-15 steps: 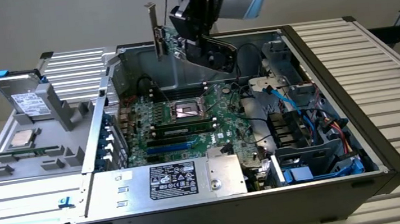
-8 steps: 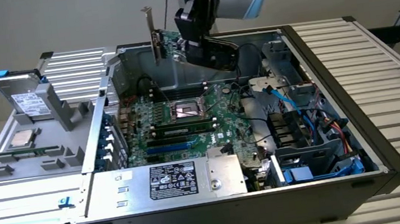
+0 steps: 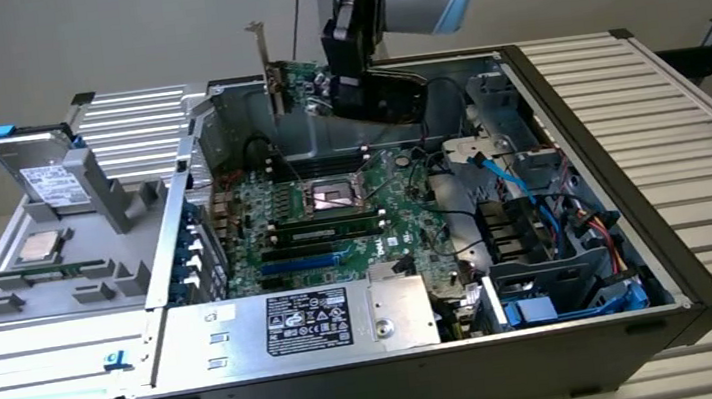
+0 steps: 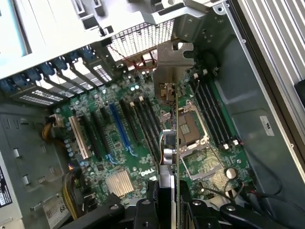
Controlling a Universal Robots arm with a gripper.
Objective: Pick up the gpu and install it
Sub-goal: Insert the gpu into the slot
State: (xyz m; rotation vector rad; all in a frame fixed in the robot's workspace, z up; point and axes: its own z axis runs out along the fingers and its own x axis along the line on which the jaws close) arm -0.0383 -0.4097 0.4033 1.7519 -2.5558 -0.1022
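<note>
While my black gripper pinches the small green silver-bracketed card over the large green motherboard, I can't make out its cooler (edge-on).

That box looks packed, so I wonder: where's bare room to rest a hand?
Free: the ribbed tabletop on the exterior view's right of the case. Crowded: the motherboard below the gpu in the jaws, and the cables beside it.

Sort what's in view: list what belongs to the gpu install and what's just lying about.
Belongs to the job: gpu, held by the gripper above the open case; motherboard.

Just lying about: hard drive and silver chip on the grey tray beside the case; power supply; blue cables.
</note>
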